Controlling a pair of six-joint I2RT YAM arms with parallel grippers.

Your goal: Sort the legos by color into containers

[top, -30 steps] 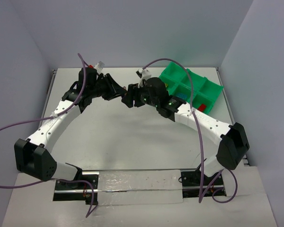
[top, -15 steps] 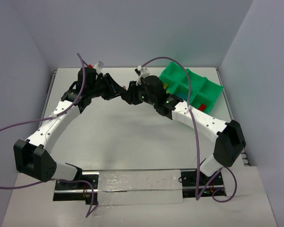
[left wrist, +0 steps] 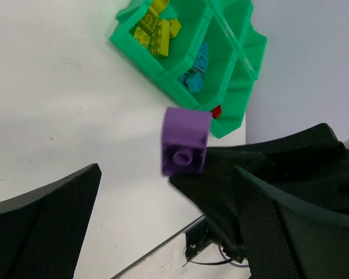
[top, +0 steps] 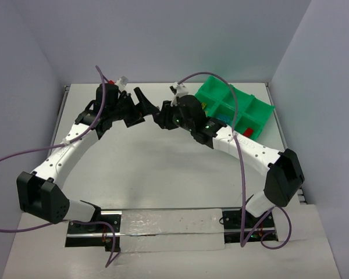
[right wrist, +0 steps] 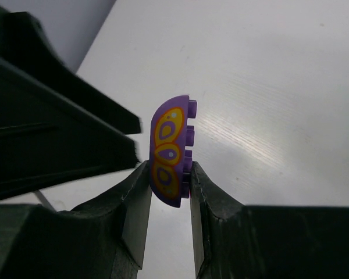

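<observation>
Now the left gripper (top: 145, 104) is newly open, so the purple brick (right wrist: 170, 152) sits pinched in the right gripper (right wrist: 168, 174) alone, at twelve o'clock over the table (top: 163, 168), ready for the tray (top: 212, 92) at two o'clock.

A small purple lego brick (right wrist: 171, 154) of plastic, with one rounded side printed in yellow-orange ovals, stands on edge, pinched between the fingertips of the right gripper (right wrist: 168, 189) with its studs against one finger. The bright green plastic tray (left wrist: 136, 55) of square compartments lies on the counter well apart from that gripper, to its right. It holds olive-yellow bricks (left wrist: 154, 29) in one compartment, cyan-blue bricks (left wrist: 196, 72) in the next and a red brick (left wrist: 216, 110) in another.
</observation>
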